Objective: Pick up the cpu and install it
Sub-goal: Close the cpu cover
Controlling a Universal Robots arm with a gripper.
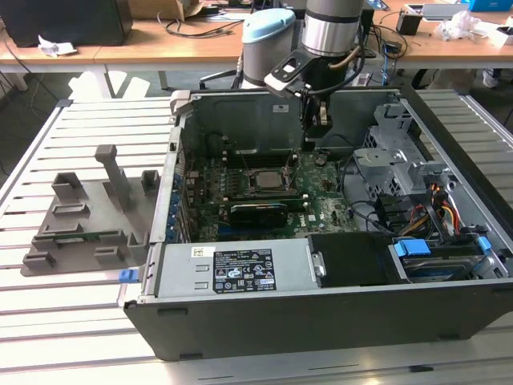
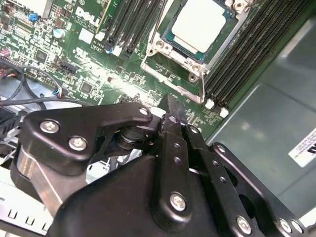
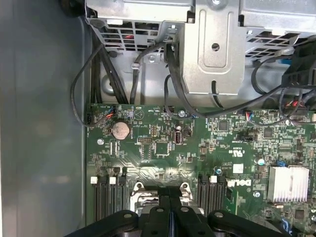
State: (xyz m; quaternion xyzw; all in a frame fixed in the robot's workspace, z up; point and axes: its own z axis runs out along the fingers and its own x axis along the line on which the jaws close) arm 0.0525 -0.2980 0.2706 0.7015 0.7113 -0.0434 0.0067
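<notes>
1. I am hovering my gripper [image 1: 311, 128] inside an open computer case [image 1: 321, 329], above the green motherboard [image 1: 329, 212].
2. In the second wrist view my gripper [image 2: 170, 103] is showing its two black fingers [image 2: 170, 133] pressing together, closed with nothing between them.
3. The cpu [image 2: 200, 23] is lying flat in the metal-framed socket [image 2: 173, 59], silver top facing up. It is sitting just beyond my fingertips and not touching them.
4. In the exterior view the cpu [image 1: 264, 178] is sitting below my gripper, toward the exterior view's left.
5. Dark memory slots [image 2: 256, 54] are running along both sides of the socket, near my fingertips.
6. A grey holder tray [image 1: 88, 216] is resting on the slatted table [image 1: 80, 321], outside the case and well apart from my gripper.
</notes>
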